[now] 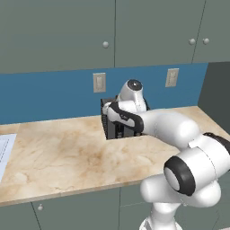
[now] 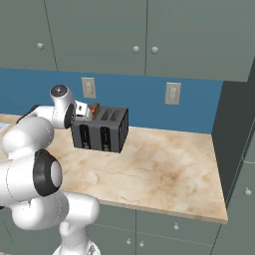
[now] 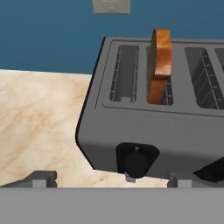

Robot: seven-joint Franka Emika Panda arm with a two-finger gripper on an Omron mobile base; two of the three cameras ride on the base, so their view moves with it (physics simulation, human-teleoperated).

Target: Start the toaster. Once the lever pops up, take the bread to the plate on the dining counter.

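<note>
Counter [image 2: 164, 169] right of toaster [image 2: 101, 130] open (bare marble).

Just ahead of the open gripper [image 3: 109, 180], the toaster [image 3: 144, 127] looks like matt dark grey metal, with thin wire grilles in its slots and a glossy black knob low on its near face. The bread [image 3: 159, 65] has a rough orange-tan face. The counter [image 3: 39, 127] under the gripper is smooth, polished beige marble.

A blue wall [image 1: 49, 96] with two outlets [image 1: 99, 82] runs behind the marble surface [image 1: 58, 152]; grey-green cabinets [image 1: 58, 31] with round knobs hang above, more cabinets below.
</note>
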